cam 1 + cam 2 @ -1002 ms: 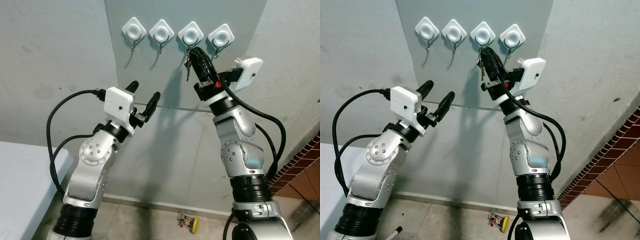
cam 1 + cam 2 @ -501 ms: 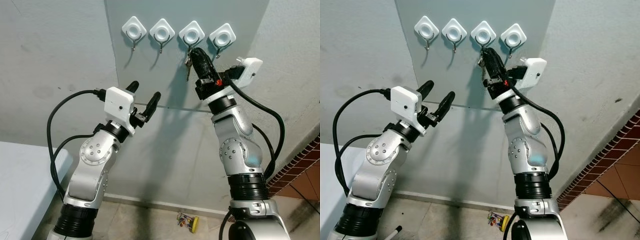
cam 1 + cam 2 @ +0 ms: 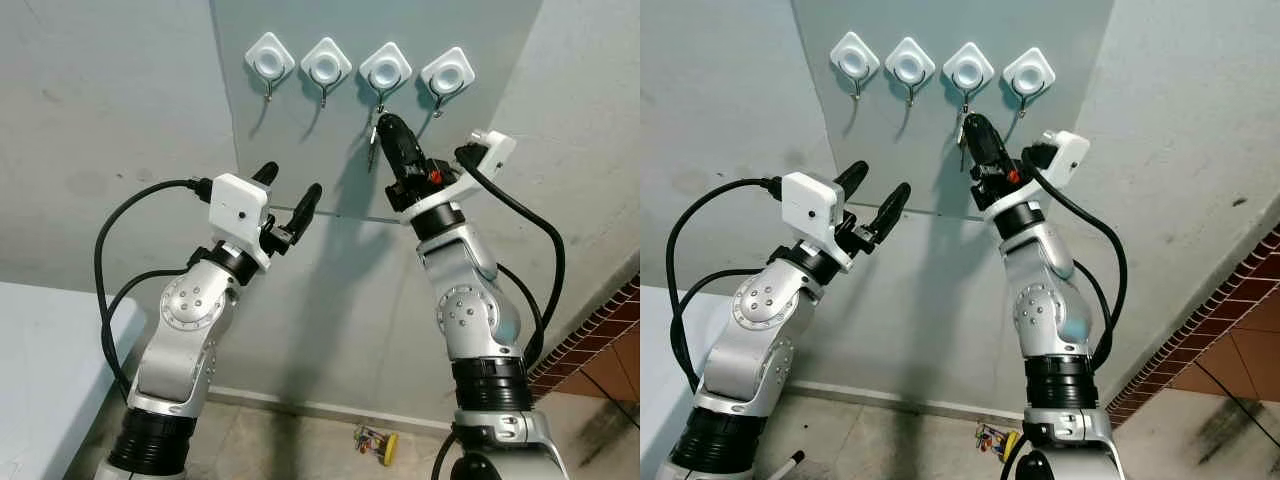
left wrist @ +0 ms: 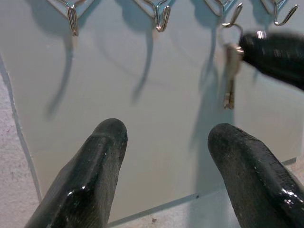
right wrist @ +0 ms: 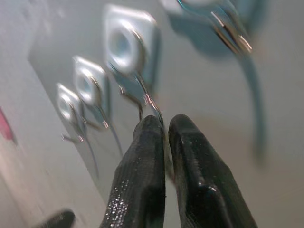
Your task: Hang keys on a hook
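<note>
- Down on the floor [image 3: 290,440] by the wall's foot lies a small bunch of coloured bits with a yellow tag [image 3: 377,441], well apart from both arms.
- Nearer the wall, the left tool [image 3: 291,197] is raised in front of the grey panel [image 3: 300,150], its two black fingers spread wide with nothing between them; a black cable [image 3: 120,230] loops from its white wrist camera box [image 3: 237,207].
- Higher and to the right, the right tool [image 3: 384,125] reaches up to the panel, its fingers [image 5: 142,156] pressed close together, pinching the keys at the ring end.
- From the left wrist, the keys [image 4: 230,71] hang straight down beside the right tool's black tip, their ring at the third hook [image 4: 231,19]; whether the ring is fully seated on it cannot be told.
- Farthest, four white diamond-shaped mounts sit in a row along the panel's top, each with a metal hook below: first mount [image 3: 268,57], second mount [image 3: 325,62], third mount [image 3: 385,64], fourth mount [image 3: 446,70].
- Left of the arms, a pale table [image 3: 40,360] edge shows at the lower corner.
</note>
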`<state>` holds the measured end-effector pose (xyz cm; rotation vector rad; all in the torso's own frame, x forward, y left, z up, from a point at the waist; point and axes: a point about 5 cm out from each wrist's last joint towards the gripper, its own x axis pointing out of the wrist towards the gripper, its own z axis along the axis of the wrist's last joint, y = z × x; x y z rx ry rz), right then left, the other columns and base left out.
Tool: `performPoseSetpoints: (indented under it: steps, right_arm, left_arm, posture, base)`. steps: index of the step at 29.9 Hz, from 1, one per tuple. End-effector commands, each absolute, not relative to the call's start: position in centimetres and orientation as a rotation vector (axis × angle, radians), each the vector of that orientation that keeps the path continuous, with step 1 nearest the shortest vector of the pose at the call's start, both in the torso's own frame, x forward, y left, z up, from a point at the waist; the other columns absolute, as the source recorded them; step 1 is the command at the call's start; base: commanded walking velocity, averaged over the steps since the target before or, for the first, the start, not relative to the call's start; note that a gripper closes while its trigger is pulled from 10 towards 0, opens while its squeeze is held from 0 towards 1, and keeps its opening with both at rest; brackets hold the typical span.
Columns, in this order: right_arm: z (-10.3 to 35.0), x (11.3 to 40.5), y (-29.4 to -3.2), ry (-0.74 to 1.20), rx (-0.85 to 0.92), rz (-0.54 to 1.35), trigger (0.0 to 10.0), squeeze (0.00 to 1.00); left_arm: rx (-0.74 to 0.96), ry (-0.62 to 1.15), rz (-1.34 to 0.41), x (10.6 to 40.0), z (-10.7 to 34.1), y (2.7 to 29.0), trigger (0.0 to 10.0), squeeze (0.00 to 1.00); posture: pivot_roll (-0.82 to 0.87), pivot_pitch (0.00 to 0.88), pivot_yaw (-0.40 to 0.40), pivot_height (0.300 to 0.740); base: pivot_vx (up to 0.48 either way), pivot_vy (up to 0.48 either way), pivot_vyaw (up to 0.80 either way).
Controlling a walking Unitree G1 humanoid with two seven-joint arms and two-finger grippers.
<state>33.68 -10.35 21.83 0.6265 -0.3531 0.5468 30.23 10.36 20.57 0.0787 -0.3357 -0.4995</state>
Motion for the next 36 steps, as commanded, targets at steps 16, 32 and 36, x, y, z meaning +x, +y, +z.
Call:
performPoseSetpoints:
  steps: [16, 32, 36]
  right_arm:
    - [16.8, 32.1, -10.8, -0.257, 0.239, 0.440, 10.0, 1.00]
    - [11.0, 30.1, -14.0, -0.117, 0.058, 0.265, 10.0, 1.00]
    - [10.4, 29.7, -14.2, -0.116, 0.048, 0.253, 10.0, 1.00]
  left_arm:
    - [0.014, -0.253, -0.297, 30.1, 17.0, 12.7, 10.0, 0.00]
    - [-0.186, -0.047, -0.030, 27.3, 9.8, 17.3, 10.0, 0.00]
    - [-0.144, -0.053, -0.030, 27.2, 9.4, 17.6, 10.0, 0.00]
  posture:
    - [-0.10, 0.015, -0.008, 0.740]
    - [-0.11, 0.003, -0.005, 0.740]
    - [-0.11, 0.003, -0.005, 0.740]
  base:
    - [0.000, 0.000, 0.00]
    - [0.000, 0.000, 0.00]
    - [0.000, 0.000, 0.00]
